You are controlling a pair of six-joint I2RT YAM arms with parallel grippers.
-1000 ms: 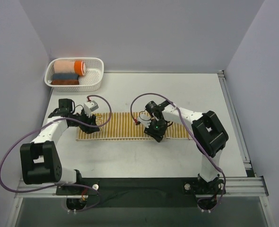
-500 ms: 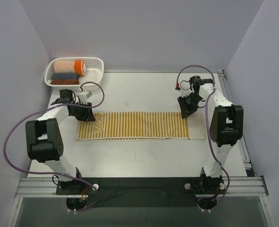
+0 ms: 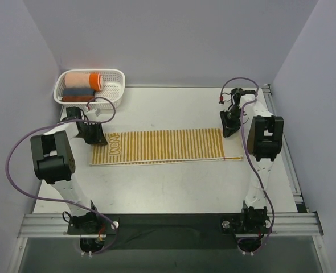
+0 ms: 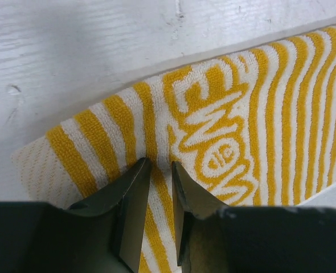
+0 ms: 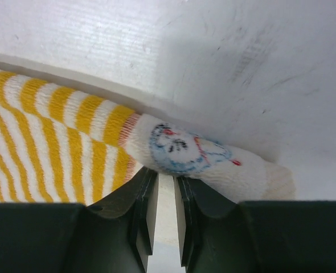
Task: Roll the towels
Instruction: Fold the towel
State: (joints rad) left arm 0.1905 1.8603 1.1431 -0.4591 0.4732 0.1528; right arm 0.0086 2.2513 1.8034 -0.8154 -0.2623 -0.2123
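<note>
Both arms swung outward; left end effector (image 4: 156, 170) and right end effector (image 5: 164, 181) pinch towel (image 3: 162, 145) ends.

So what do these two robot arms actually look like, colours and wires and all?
Both arms are built from white tube-like links joined by chunky black joint blocks. The left arm and the right arm each trail a looping purple cable. Each ends in a black pincer, left pincer and right pincer, with two flat dark fingers. Both bases are bolted to a silver rail at the table's near edge.
</note>
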